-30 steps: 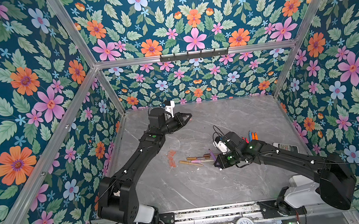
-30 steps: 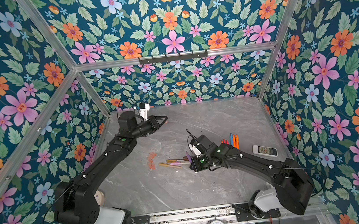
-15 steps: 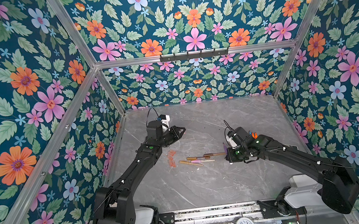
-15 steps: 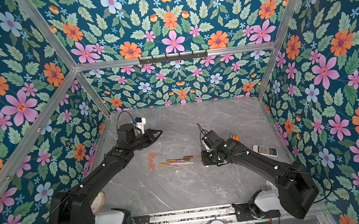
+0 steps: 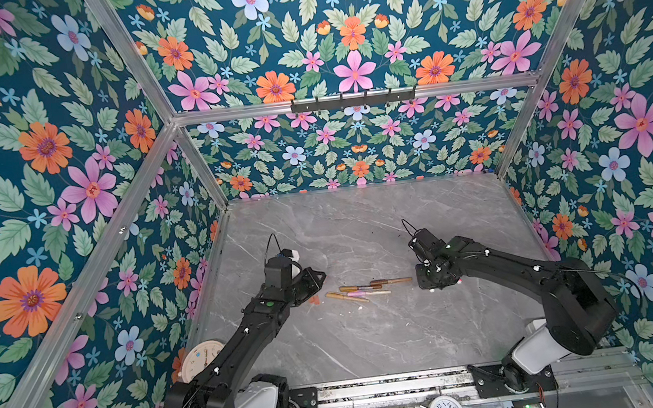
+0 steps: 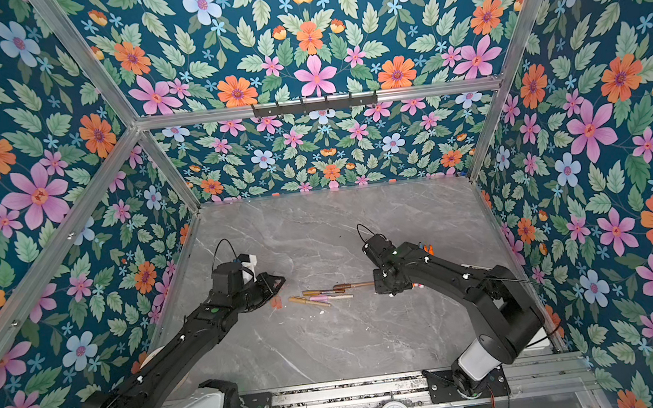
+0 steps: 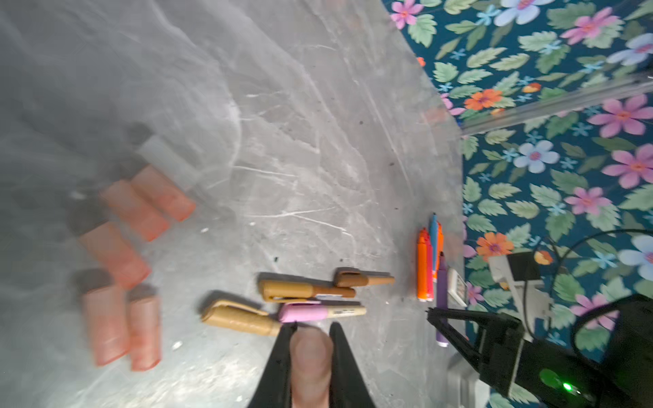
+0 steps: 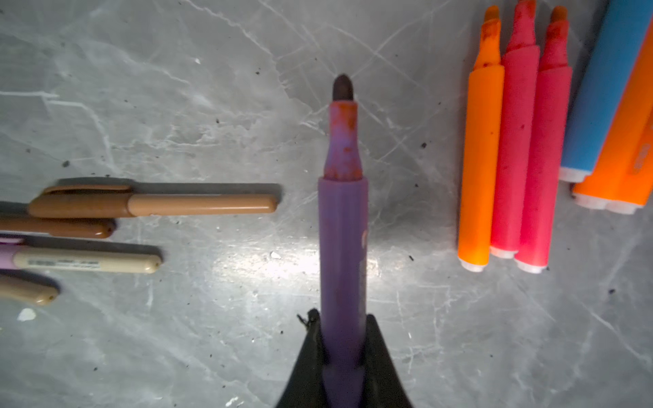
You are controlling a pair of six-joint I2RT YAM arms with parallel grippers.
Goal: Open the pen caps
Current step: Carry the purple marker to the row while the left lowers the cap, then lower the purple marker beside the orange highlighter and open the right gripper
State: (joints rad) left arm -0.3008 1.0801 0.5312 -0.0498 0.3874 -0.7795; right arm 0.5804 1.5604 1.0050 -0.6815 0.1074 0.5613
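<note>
Where the grey desk (image 5: 373, 333) fills the lower middle of both top views, two tools face each other across a small cluster of pens. The left tool (image 7: 311, 328) is clamped on a cap (image 7: 311, 360), a pale, pinkish stub held between its two black fingers (image 7: 279, 364) and seen only in the left wrist view. In a top view this tool (image 5: 316, 277) sits just left of the frame's centre, low over the desk, with the loose caps (image 5: 314, 300) right below its tip in the frame. The left wrist view shows them better, though blurred: five translucent orange-pink ones and a clearer, greyish one, lying on their sides close together.

The right tool (image 8: 342, 328) is clamped on the purple pen (image 8: 342, 247) near its back end. That pen is uncapped: its dark tip is bare and the neck behind it is smeared with orange. Whether it touches the desk I cannot tell. In a top view the right tool (image 6: 386, 284) stands right of centre.

Between the tools lie four capped pens (image 5: 362, 291) — one brown, two gold, one pink with a cream barrel — roughly side by side, running left to right in the frame. On the purple pen's other side are the bare pens (image 8: 516, 152): an orange one and two red-pink ones touching in a row, then a blue one and two more orange ones. In a top view the bare pens (image 6: 426, 249) just peek out above the right arm (image 6: 450, 274). A white remote (image 7: 457, 286) lies near them.
</note>
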